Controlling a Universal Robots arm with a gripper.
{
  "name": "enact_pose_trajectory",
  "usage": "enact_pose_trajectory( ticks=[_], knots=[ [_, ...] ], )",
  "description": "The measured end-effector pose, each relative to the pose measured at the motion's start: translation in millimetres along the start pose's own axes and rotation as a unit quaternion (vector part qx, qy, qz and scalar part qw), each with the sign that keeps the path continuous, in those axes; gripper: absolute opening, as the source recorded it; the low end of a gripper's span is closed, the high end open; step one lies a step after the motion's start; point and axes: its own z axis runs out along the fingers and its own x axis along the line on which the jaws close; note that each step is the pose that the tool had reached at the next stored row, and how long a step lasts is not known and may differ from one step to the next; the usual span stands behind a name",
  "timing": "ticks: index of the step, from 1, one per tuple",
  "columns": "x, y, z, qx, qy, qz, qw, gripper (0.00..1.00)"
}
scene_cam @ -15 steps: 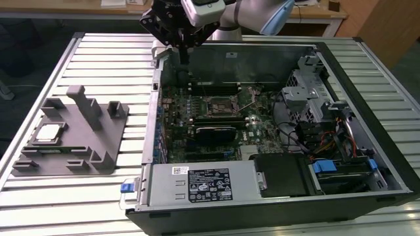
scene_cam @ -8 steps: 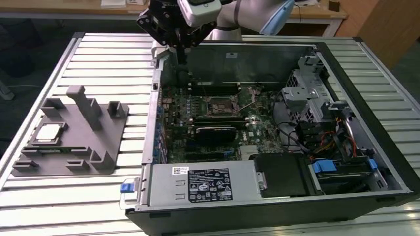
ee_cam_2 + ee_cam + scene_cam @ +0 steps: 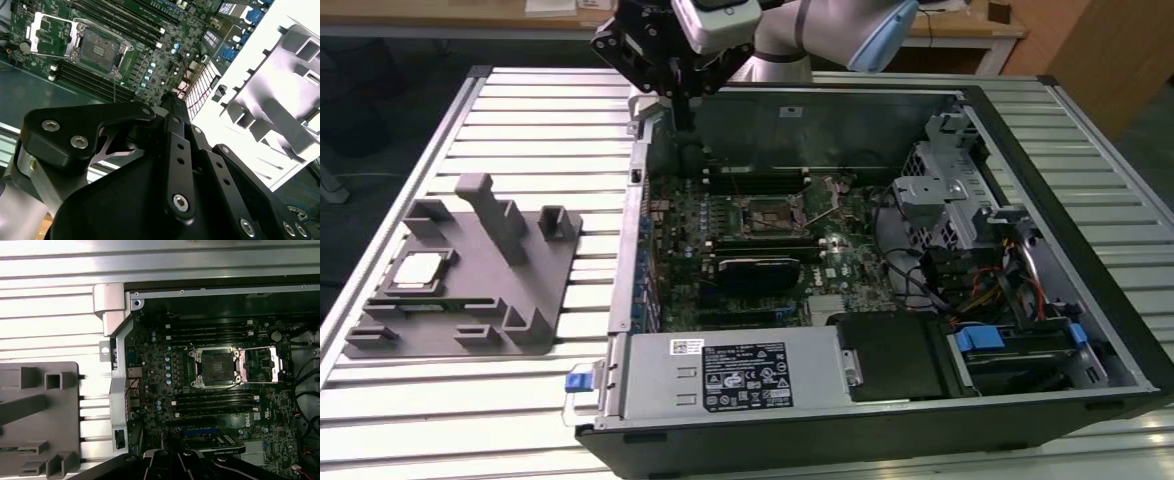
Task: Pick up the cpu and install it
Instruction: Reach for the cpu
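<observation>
The socket is lying unobstructed in the middle of the motherboard; the case wall is rising beside the gripper, with a drive cage along the opposite edge.

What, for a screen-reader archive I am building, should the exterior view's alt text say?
A small silver-topped square cpu lies in a grey moulded fixture on a slatted metal table, at the exterior view's left of an open black computer case. The arm's black gripper hangs above the case's far corner, apart from the cpu.

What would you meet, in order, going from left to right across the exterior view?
cpu resting on the gray holder → gripper → motherboard socket → metal drive cage
</observation>
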Motion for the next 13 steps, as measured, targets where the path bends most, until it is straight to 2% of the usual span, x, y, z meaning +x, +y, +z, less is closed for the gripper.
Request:
enact_pose_trajectory(
  ticks=[13],
  knots=[
    [10.0, -0.9, -0.3, 0.0, 0.0, 0.0, 1.0, 0.11]
  ],
)
